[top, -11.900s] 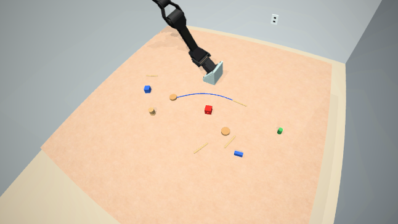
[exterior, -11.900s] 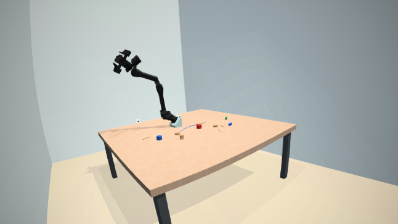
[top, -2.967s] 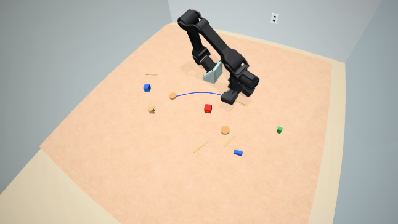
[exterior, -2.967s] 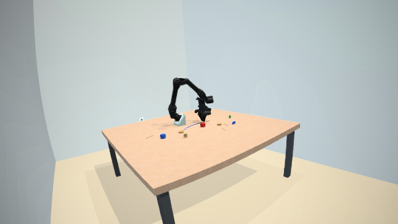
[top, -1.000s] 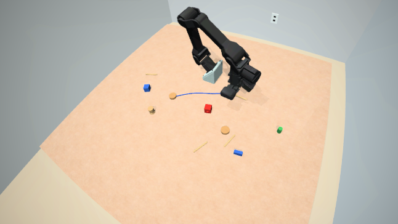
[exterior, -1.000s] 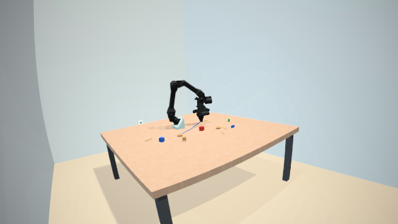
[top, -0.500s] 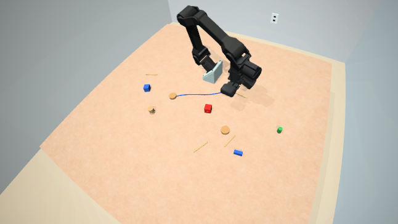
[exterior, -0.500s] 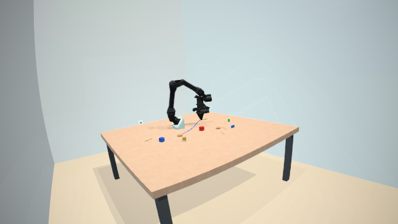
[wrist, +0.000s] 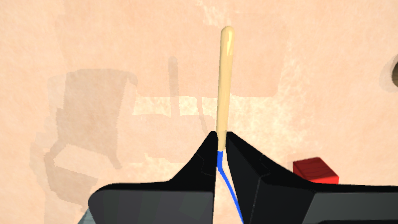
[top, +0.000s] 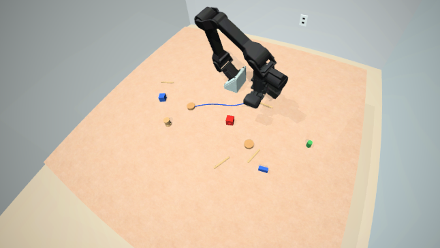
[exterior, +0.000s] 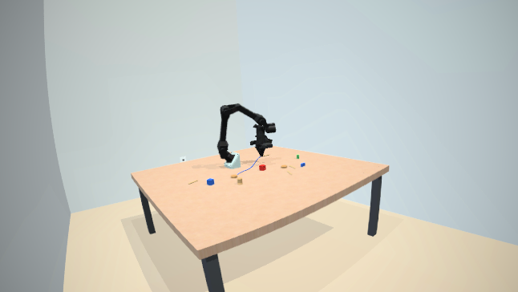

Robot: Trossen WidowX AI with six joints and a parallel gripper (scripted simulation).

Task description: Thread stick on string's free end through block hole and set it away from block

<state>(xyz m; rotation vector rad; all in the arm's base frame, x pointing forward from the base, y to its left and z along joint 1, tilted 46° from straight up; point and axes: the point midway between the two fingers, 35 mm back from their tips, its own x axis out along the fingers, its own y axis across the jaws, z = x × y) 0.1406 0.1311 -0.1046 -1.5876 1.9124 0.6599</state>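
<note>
My gripper point(top: 256, 105) point(exterior: 261, 156) point(wrist: 220, 136) is shut on the string end of the thin wooden stick point(top: 267, 105) point(wrist: 226, 75), which points forward from the fingertips. In the wrist view its shadow lies apart from it, so it is off the table. The blue string point(top: 218, 104) point(exterior: 252, 165) point(wrist: 229, 185) runs from the fingers to the round wooden button point(top: 191, 105) point(exterior: 234, 176). A red block point(top: 229, 120) point(exterior: 262, 168) point(wrist: 315, 170) stands on the table beside the string, apart from the gripper, with a small round mark on one side in the top view; whether it is a through hole is unclear.
A second round button point(top: 248, 144), two loose sticks point(top: 221, 162) point(top: 253, 155) and a small blue block point(top: 263, 169) lie beyond the red block. A green cylinder point(top: 309, 144) stands apart. A blue cube point(top: 162, 97), a tan piece point(top: 167, 121) and another stick point(top: 167, 82) are beyond the string's button.
</note>
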